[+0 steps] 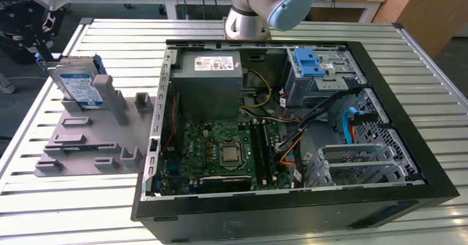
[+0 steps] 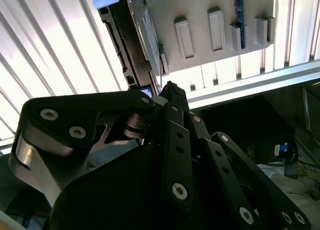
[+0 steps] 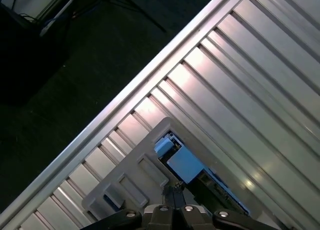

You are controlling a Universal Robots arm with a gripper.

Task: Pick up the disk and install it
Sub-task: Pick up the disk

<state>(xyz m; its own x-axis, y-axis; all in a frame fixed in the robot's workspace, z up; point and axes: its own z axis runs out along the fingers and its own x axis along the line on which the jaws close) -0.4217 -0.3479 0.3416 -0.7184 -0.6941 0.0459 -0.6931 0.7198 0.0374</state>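
Observation:
The disk point(image 1: 79, 86) stands on edge in a slot of the grey holder plate point(image 1: 80, 141) on the exterior view's left, its white-and-blue label facing out and its blue frame around the edges. My gripper point(image 1: 40, 47) hangs just above and to the left of the disk's top edge, apart from it. In both wrist views the fingertips are pressed together with nothing between them: the gripper point(image 2: 170, 88) points at the disk point(image 2: 145, 30), and the gripper point(image 3: 173, 190) sits just short of the disk point(image 3: 185, 162).
An open black computer case point(image 1: 409, 146) lies on the slatted metal table point(image 1: 117, 31), with a motherboard point(image 1: 227, 149), a grey power supply point(image 1: 208, 80) and a drive cage with a blue latch point(image 1: 308, 64). The table's edge point(image 3: 115, 110) runs close to the holder plate point(image 3: 125, 190).

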